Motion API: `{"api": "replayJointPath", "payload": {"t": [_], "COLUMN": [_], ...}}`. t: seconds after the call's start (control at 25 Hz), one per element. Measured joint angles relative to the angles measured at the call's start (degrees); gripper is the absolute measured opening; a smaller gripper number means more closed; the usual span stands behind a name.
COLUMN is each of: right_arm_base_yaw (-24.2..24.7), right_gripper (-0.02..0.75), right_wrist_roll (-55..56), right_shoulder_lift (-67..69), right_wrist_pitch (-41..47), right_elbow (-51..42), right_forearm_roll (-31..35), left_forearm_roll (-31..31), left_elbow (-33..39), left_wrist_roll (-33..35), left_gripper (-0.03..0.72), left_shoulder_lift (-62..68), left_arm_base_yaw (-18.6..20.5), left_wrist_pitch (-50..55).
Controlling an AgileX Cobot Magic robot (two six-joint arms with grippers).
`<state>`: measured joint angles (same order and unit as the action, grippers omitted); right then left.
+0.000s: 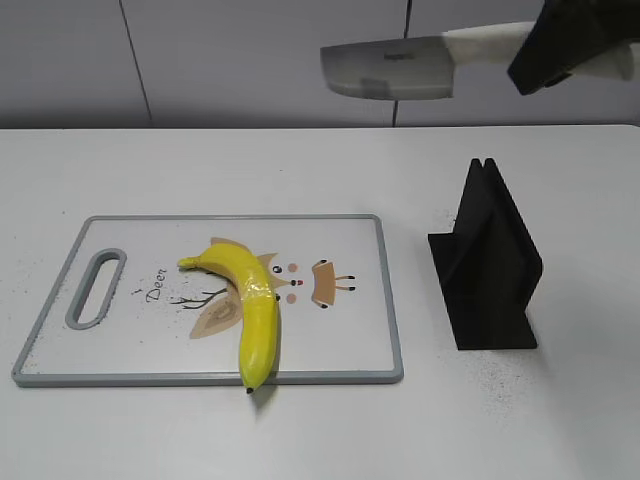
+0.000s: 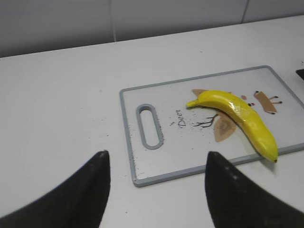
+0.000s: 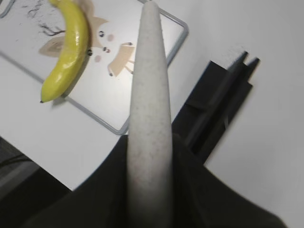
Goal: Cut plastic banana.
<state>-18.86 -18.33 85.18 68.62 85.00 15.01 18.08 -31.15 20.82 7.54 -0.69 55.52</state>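
A yellow plastic banana (image 1: 253, 303) lies whole on a white cutting board (image 1: 340, 340) with a grey rim; its lower tip pokes over the board's front edge. It also shows in the left wrist view (image 2: 242, 121) and the right wrist view (image 3: 66, 57). My right gripper (image 1: 560, 50) is shut on the pale handle (image 3: 149, 118) of a cleaver whose grey blade (image 1: 388, 70) hangs high in the air, behind and right of the board. My left gripper (image 2: 156, 183) is open and empty, above the table near the board's handle-slot corner (image 2: 148, 126).
A black knife stand (image 1: 487, 262) stands empty on the table right of the board, also in the right wrist view (image 3: 221, 102). The white table's near edge shows in the right wrist view (image 3: 33, 156). A grey wall runs behind the table.
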Motion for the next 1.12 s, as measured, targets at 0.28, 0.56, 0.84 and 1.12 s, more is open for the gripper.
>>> {"api": "replayJointPath", "payload": {"t": [0.28,0.56,0.84,1.12], "right_arm_base_yaw": [0.0,0.0,-1.4,-4.3], "right_gripper": [0.167,0.167,0.167,0.167], "right_wrist_roll": [-26.0,-43.3,-52.9,-57.4], "right_shoulder_lift": [3.4,7.9,12.3,15.4], "right_wrist_pitch": [0.6,0.6,0.3,-2.2], "right_elbow": [0.0,0.0,0.1,0.1], "right_forearm_roll": [7.9,12.1,13.1,15.5], "left_forearm_roll": [12.8,21.6,25.3,24.0], "left_elbow": [-4.4,-14.5,-23.6,-29.1], "left_wrist_roll": [16.5,41.2,58.2,64.9], "left_gripper": [0.593,0.593,0.587,0.587], "left_shoulder_lift": [19.4,38.5,55.1,68.1], "left_arm_base_yaw": [0.0,-0.1,-2.9,-6.6], "left_wrist_pitch": [-1.9,-0.2,1.2,2.9]}}
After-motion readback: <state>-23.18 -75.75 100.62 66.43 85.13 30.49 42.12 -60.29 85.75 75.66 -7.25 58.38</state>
